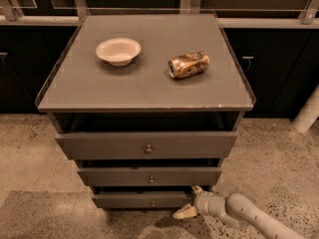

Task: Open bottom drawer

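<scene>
The bottom drawer (129,200) is the lowest and shortest of three grey fronts, with a tiny round knob (153,203) at its centre. It stands out a little from the cabinet, like the two above it. My gripper (191,201) comes in from the lower right, low over the floor, at the right end of the bottom drawer front. It is open: one finger (197,188) is near the drawer's upper right corner and the other (184,213) points down-left below it. It holds nothing and is to the right of the knob.
The middle drawer (149,176) and top drawer (147,144) sit above. On the cabinet top (149,83) are a white bowl (118,50) and a crushed can (188,64). Dark cabinets stand behind, and a white post (308,111) at the right. The floor is speckled.
</scene>
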Controlling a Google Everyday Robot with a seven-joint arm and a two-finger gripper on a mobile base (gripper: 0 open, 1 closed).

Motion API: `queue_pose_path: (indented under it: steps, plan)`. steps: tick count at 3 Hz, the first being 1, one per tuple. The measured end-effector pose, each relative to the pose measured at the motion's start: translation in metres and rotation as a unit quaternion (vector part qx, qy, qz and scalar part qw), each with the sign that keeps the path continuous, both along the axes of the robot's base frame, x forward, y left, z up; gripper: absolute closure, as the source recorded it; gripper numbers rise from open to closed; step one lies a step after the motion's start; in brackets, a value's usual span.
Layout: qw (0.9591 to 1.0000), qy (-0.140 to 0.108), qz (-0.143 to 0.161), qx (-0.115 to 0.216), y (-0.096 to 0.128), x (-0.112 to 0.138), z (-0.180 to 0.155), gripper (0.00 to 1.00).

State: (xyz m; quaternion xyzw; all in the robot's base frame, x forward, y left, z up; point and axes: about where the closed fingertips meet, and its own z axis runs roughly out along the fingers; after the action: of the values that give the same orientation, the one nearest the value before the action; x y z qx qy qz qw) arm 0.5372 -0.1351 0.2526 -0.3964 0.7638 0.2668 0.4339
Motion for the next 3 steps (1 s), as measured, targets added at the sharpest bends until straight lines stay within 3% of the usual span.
queue_pose_path:
  steps: [2, 3]
  plan:
    - [0.9971, 0.052, 0.055, -0.009, 0.039, -0.008, -0.039, 0.0]
    - [0.9966, 0.066, 0.048, -0.012, 0.045, -0.007, -0.054, 0.0]
